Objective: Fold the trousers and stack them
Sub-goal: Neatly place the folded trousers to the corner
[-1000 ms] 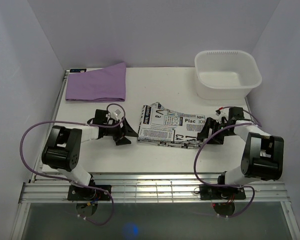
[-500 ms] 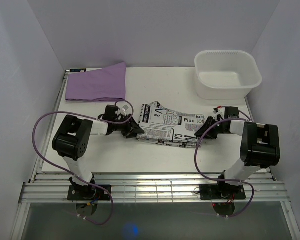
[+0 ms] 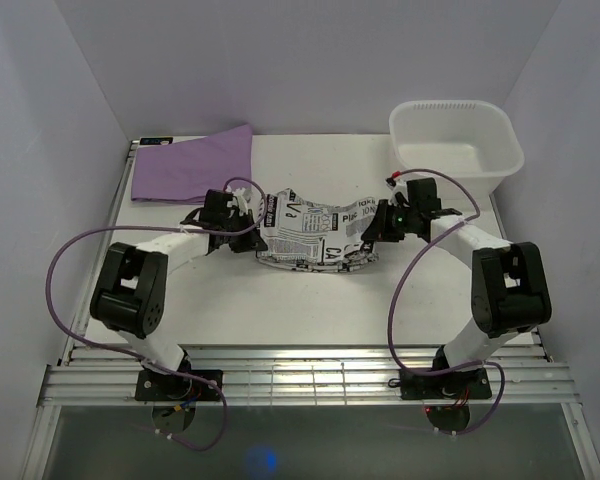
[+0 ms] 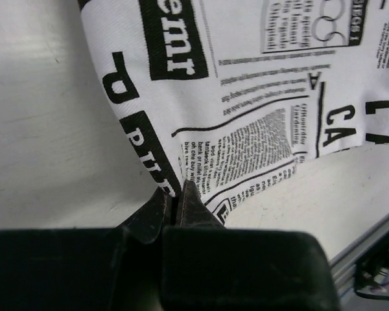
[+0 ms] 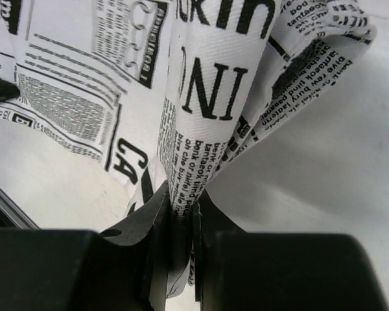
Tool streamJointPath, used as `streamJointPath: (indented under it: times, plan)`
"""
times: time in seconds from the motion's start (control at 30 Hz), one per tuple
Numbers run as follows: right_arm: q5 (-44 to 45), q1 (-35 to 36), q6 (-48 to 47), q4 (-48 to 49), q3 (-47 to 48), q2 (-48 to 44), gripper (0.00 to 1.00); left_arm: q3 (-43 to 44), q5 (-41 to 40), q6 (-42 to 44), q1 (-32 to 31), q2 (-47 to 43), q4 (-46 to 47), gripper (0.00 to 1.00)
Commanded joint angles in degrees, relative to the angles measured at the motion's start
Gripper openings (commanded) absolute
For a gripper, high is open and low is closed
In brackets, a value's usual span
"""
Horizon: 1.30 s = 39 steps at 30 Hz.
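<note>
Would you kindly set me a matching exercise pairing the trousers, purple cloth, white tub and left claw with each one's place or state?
1 trousers
2 purple cloth
3 white tub
4 left claw

a far right corner of the table
b folded, far left corner
c shut on a fabric edge
d mid-table, gripped at both ends

Pairs: 1-d, 2-b, 3-a, 4-c

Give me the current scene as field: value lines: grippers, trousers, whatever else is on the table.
left gripper: shut on the left edge of the trousers
right gripper: shut on the right edge, fabric bunched between its fingers
trousers: folded newsprint bundle, spanning between both grippers
purple cloth: folded, far left, apart from the trousers
white tub: far right, apart from the trousers
stacking: trousers not on the purple cloth
</note>
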Motion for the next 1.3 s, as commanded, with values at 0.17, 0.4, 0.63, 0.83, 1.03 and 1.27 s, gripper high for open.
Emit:
streamJointPath:
  times: [0.17, 0.4, 0.63, 0.83, 1.03, 1.27]
  plan:
    - [3.93, 8.85, 1.63, 10.55, 17.64, 5.54, 0.08, 4.90, -9.11, 15.39, 4.24, -15.75, 0.73, 0.00]
    - [5.69, 14.65, 1.72, 15.12, 35.30, 16.62, 0.08, 9.82, -8.59, 23.72, 11.71, -16.03, 7.84, 0.00]
    - [9.29, 18.69, 1.46, 18.02, 61.48, 32.96, 0.08, 14.57, -7.71, 26.91, 22.77, -9.63, 16.72, 0.00]
    - [13.86, 22.29, 2.69, 27.68, 75.39, 46.85, 0.08, 20.28, -5.17, 25.32, 30.51, -2.32, 21.73, 0.00]
    - [18.95, 26.60, 2.34, 40.43, 81.09, 56.35, 0.08, 20.47, -4.54, 21.90, 35.62, 2.78, 26.83, 0.00]
    - [25.11, 29.69, 1.72, 45.80, 85.59, 64.61, 0.08, 18.44, -4.46, 19.26, 39.75, 5.33, 33.78, 0.00]
